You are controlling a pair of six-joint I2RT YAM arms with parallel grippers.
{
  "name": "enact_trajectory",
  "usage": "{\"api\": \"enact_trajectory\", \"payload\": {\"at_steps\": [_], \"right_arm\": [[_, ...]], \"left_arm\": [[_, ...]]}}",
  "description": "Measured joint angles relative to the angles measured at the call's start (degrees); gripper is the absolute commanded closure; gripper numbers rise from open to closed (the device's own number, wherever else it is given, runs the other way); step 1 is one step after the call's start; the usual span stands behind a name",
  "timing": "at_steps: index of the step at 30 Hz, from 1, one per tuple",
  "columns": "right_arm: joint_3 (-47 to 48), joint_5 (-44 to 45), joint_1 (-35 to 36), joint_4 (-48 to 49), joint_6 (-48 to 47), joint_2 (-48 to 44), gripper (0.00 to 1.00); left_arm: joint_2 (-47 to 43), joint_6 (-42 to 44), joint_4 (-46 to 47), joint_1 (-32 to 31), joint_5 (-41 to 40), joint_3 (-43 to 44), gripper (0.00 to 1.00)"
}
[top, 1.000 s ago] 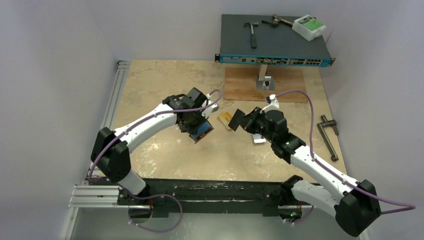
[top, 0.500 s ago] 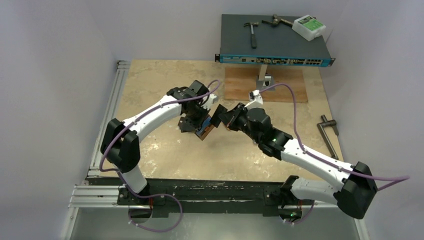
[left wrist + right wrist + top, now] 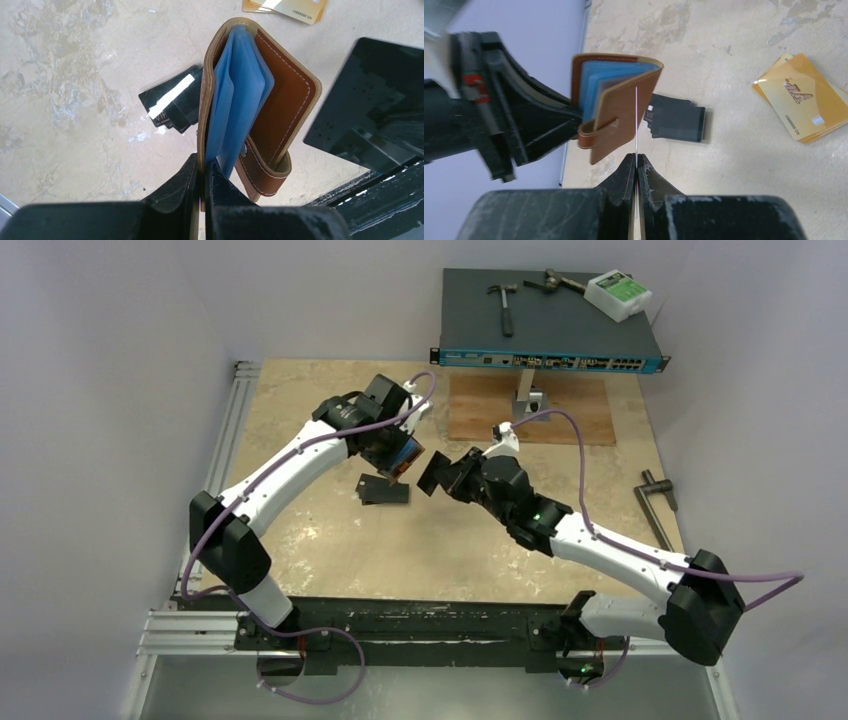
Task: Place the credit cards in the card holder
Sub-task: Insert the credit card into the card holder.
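Observation:
My left gripper [image 3: 393, 462] is shut on one brown leather cover of the card holder [image 3: 403, 453] and holds it above the table, opened to its light blue sleeves [image 3: 235, 100]. In the left wrist view the jaws [image 3: 204, 167] pinch the cover's edge. My right gripper [image 3: 455, 478] is shut on a black credit card [image 3: 436, 472], seen edge-on in the right wrist view [image 3: 636, 125], just right of the holder [image 3: 616, 100]. More black cards [image 3: 385, 490] lie on the table below. Gold cards [image 3: 801, 97] lie to the right.
A network switch [image 3: 555, 315] with hammers and a white box on it stands at the back, on a wooden board [image 3: 530, 410]. A metal crank handle [image 3: 660, 512] lies at the right edge. An aluminium rail [image 3: 225, 430] runs along the left.
My left gripper has carried the holder toward the back of the table, uncovering the black cards on the table. My right gripper has moved left with its black card, close to the holder.

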Motion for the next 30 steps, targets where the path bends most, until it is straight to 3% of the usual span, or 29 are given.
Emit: {"api": "enact_trajectory", "payload": {"at_steps": [8,20,30], "right_arm": [[-0.1,1.0,0.3,2.1,0.3,-6.3,1.00],[3.2,0.8,1.8,3.1,1.3,4.0,1.00],[4.5,2.7,3.2,3.6,2.9,2.0,1.00]], "left_arm": [[0.1,0.4,-0.7,-0.3,-1.0,-1.5,1.00],[0.1,-0.4,-0.6,-0.7,-0.8,-2.4,1.00],[0.2,-0.9,1.1,-0.8,-0.8,-5.3,1.00]]}}
